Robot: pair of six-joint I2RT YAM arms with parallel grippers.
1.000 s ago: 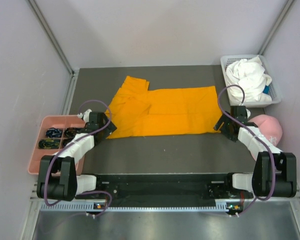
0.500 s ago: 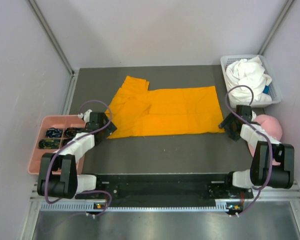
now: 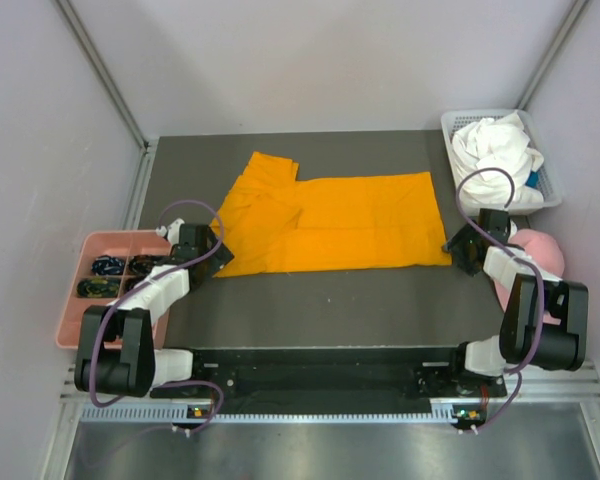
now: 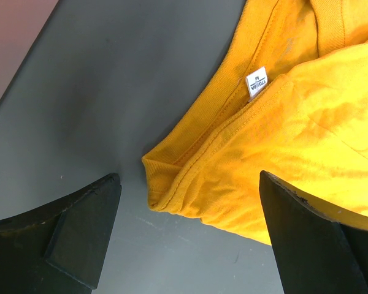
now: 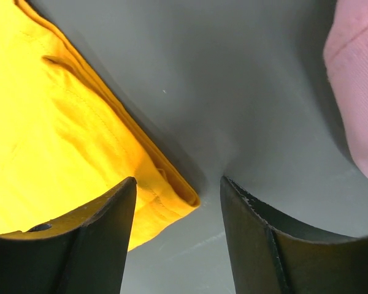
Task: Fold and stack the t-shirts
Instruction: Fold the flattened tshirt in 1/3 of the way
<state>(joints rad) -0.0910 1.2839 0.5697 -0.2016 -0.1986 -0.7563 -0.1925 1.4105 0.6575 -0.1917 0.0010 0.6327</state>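
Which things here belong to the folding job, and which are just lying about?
Job:
plain bright orange cotton t-shirt, partly folded
crumpled white cotton t-shirt, in the basket

Lying about:
white plastic basket
pink baseball cap
pink compartment tray holding small dark items

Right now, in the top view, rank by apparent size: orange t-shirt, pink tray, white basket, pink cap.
1. orange t-shirt
2. pink tray and white basket: about alike; an arm covers part of the tray
3. pink cap, partly hidden
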